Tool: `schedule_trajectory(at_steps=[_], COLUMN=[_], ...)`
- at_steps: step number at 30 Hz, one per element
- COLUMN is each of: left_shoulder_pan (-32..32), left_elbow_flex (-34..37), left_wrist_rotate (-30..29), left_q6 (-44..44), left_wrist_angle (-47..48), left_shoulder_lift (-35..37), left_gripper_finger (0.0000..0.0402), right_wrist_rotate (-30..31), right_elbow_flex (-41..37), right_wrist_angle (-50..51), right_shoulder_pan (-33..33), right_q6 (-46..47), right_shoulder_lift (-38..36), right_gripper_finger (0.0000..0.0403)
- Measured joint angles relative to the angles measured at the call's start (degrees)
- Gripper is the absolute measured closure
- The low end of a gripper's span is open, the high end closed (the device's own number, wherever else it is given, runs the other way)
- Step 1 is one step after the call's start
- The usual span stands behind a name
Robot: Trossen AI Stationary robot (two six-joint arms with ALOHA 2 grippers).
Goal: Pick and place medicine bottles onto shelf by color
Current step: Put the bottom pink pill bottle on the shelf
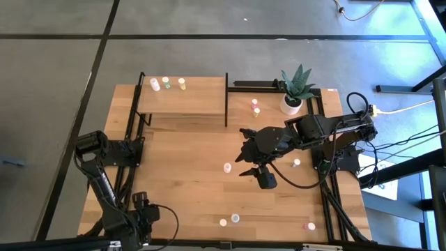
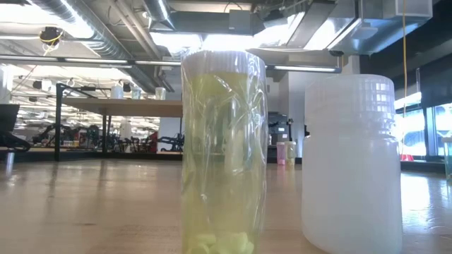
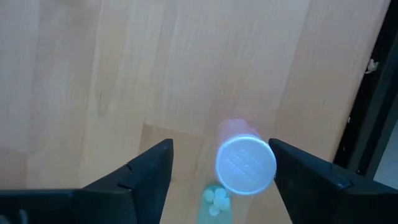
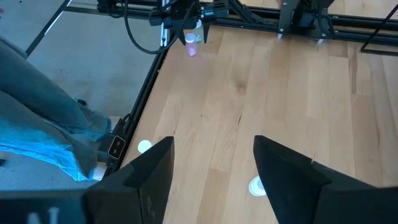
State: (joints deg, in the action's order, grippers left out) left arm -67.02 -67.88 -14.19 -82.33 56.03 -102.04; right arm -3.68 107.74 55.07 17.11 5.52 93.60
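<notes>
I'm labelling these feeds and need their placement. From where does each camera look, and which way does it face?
High: overhead, straight down on the table, shelf, both arms.
Low: at tabletop height, level across; a yellow-tinted bottle and a white bottle stand close in front; no arm shows.
Left wrist: down past the open left gripper at a capped bottle.
Right wrist: past the open right gripper over the table.
Shared: the overhead and right wrist views both show the wooden tabletop.

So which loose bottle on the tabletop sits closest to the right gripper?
The white-topped bottle just left of the right gripper in the high view. The other loose bottles lie farther off: one past the arm, two at the back by the plant, the rest along the table's near edge.
</notes>
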Motion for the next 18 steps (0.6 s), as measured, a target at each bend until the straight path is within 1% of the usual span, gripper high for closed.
schedule_trajectory(at_steps=[4,18], left_shoulder_pan=[0.00,0.00], left_elbow_flex=[0.00,0.00], left_wrist_rotate=[0.19,0.17], left_q6=[-0.04,-0.06], left_wrist_angle=[0.00,-1.84], left_shoulder_lift=[0.00,0.00], left_gripper_finger=[0.0171,0.0288], right_wrist_rotate=[0.00,0.01], right_elbow_flex=[0.00,0.00], right_wrist_angle=[0.00,0.00], right_shoulder_pan=[0.00,0.00], right_q6=[0.00,0.00], right_shoulder_lift=[0.00,0.00], right_gripper_finger=[0.0180,0.0180])
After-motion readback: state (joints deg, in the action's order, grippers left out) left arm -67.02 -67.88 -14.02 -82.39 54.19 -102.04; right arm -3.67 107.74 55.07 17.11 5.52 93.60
